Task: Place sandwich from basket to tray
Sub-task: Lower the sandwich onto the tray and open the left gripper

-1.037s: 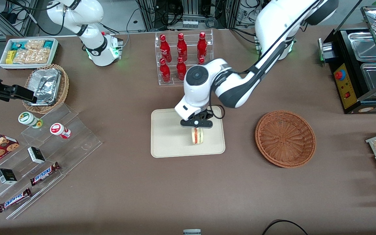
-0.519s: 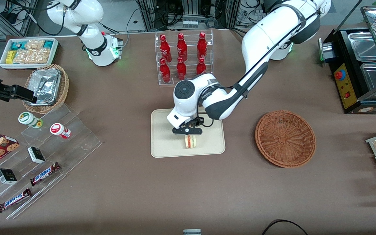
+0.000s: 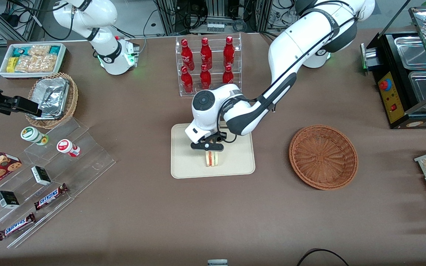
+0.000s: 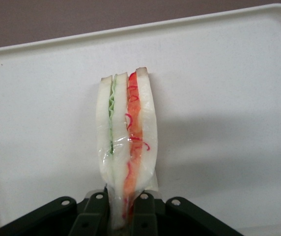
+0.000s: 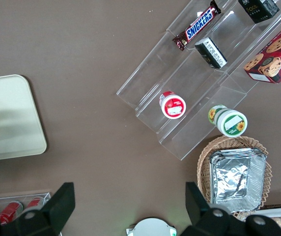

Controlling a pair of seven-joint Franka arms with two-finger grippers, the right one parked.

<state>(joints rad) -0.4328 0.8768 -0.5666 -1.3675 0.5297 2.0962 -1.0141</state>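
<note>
Now the gripper [image 3: 208,146] is hanging low over the cream tray [image 3: 187,162], its jaws pinching closed on the wrapped wedge sandwich [image 4: 126,142], which is standing on edge with its red and green filling showing. Toward the working arm's end of the table, the reddish-brown wicker basket [image 3: 323,157] is sitting well apart.

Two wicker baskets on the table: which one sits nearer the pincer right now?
The reddish-brown basket, empty, beside the tray. The tan basket holding foil trays lies toward the parked arm's end. The pincer is over the tray, shut on the sandwich.
</note>
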